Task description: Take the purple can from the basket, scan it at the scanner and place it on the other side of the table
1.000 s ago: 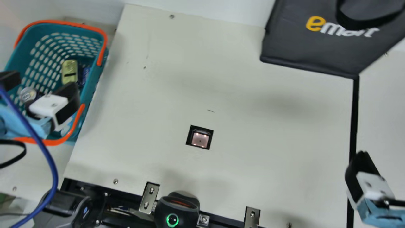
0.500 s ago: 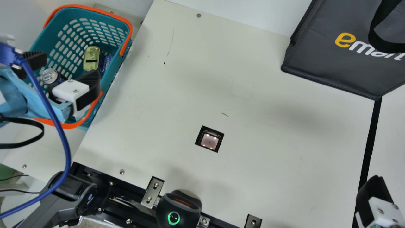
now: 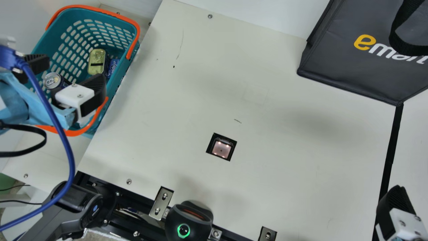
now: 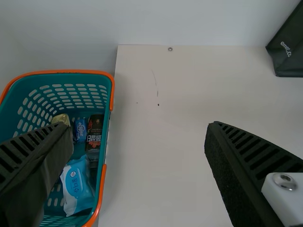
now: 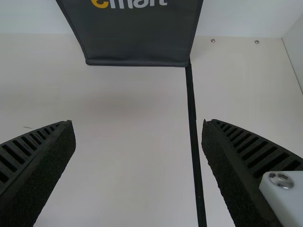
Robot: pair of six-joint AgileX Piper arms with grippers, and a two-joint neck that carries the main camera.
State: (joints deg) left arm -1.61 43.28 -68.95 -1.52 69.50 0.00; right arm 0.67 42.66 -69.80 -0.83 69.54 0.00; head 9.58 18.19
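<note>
Poised by basket [image 3: 120, 78] with left gripper [image 4: 138, 126] spread wide, likely for grasping; ready opposite with right gripper [image 5: 138, 124] open, too.

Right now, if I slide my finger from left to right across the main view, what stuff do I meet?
Teal basket with orange handles → metal bracket at the table's near edge → lit square scanner in the tabletop → another metal bracket → dark grey shopping bag.
</note>
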